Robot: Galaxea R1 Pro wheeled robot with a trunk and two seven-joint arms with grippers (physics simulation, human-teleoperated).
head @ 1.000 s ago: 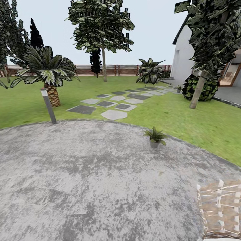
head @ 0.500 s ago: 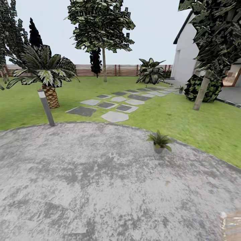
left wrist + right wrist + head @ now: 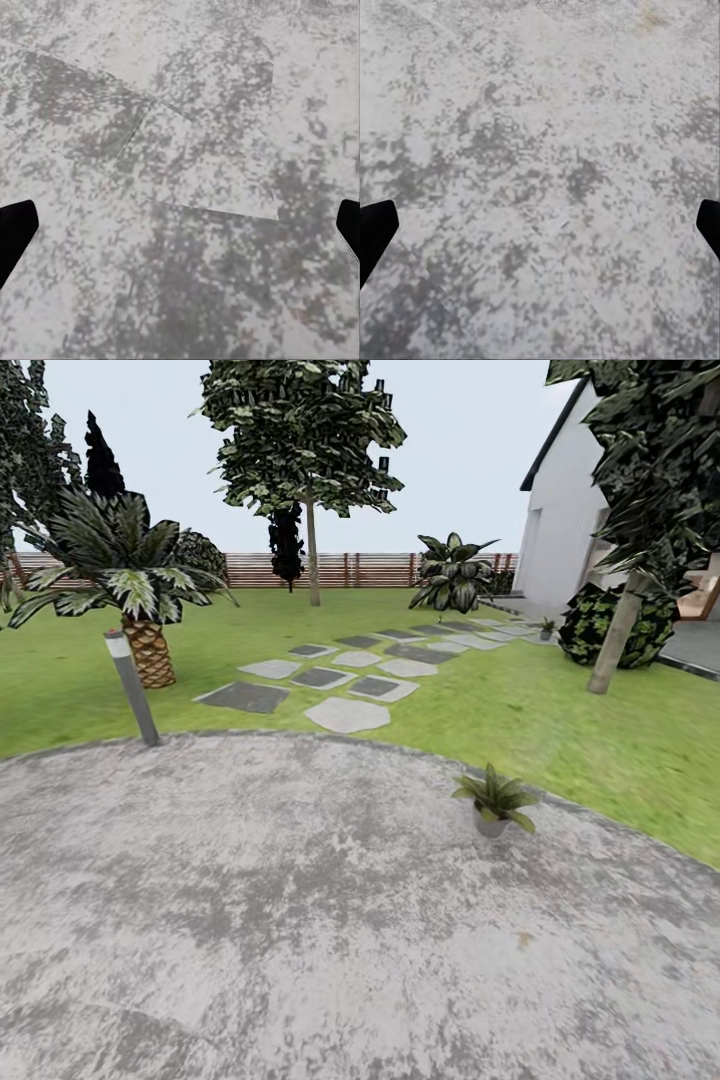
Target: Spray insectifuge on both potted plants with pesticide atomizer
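Grey mottled patio (image 3: 300,920) takes up the whole lower half of the head view, with green lawn (image 3: 560,730) curving round it. One potted plant (image 3: 493,800) sits near the patio's edge at about 2 o'clock, upright in its little grey pot. A second potted plant (image 3: 546,628) is way off at about 1 o'clock, tiny, by the far end of the stepping stones (image 3: 345,675). Grey bollard lamp (image 3: 131,687) leans at 10 o'clock on the patio rim, palm (image 3: 130,575) right behind it. Brown fence (image 3: 350,569) runs along the back, white house (image 3: 560,530) at 2 o'clock. Both wrist views look down at patio stone: left gripper (image 3: 180,229) fingertips spread wide, nothing between them, and right gripper (image 3: 540,229) the same, released. Can't spot the atomizer
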